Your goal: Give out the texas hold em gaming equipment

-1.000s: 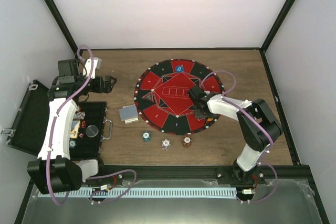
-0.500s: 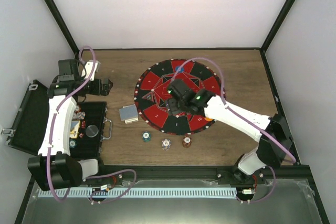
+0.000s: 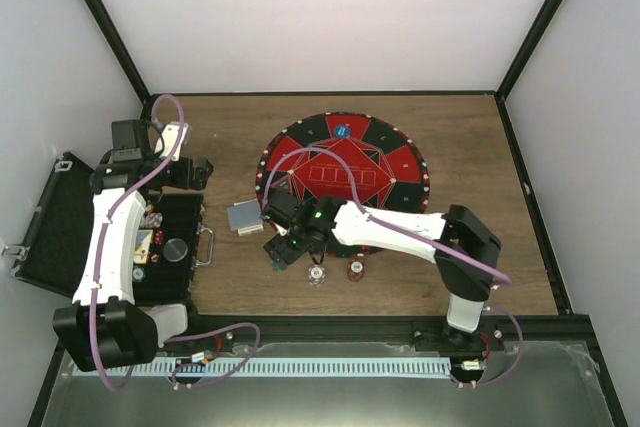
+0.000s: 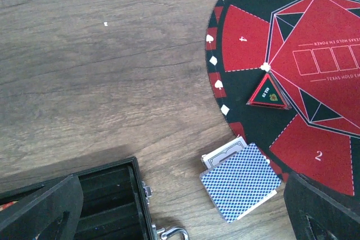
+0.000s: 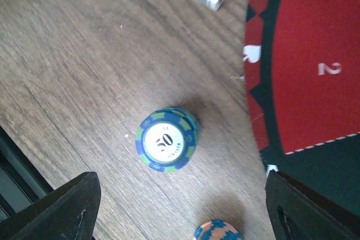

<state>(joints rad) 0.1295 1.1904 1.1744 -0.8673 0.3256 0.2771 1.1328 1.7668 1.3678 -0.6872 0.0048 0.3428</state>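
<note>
A: Which step now?
B: Fetching the blue-and-green striped poker chips marked 50 point(image 5: 167, 139); they stand on the wooden bench point(image 5: 73, 54), just beside the round red-and-black mat point(image 5: 315, 26). The right jaws hang released above them.
A: Next?
B: I think: lower, straddle them, clench. The left jaws are released too, holding nothing.
</note>
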